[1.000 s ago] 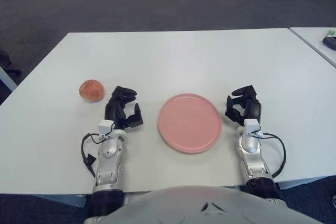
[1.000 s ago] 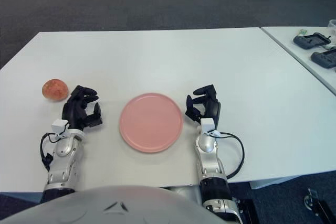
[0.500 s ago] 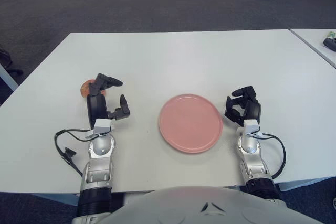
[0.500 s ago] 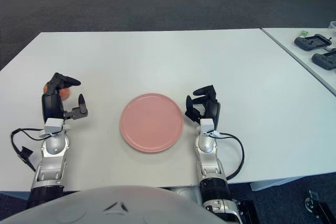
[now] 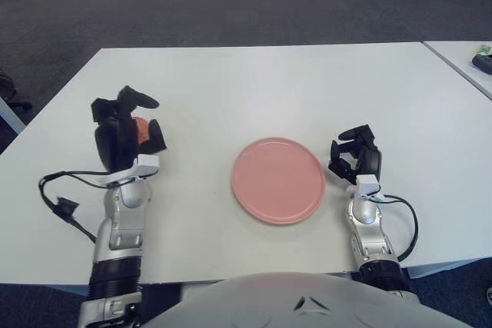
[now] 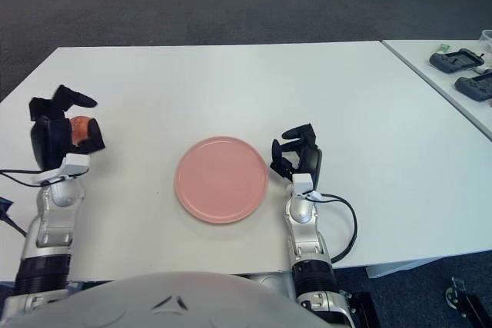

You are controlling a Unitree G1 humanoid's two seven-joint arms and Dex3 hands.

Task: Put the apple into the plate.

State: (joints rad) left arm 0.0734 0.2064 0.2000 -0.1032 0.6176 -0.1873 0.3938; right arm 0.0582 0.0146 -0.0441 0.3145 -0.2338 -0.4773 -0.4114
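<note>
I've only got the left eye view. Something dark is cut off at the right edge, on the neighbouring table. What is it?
Observer: The right eye view shows it whole: a dark handheld device on the white side table.
Operator: Anything else on that table?
Observer: A second dark device lies nearer, and a clear-looking container shows at the frame's edge. All sit far from the left hand at the reddish round apple, the round pink plate, and the right hand beside the plate's right.
</note>
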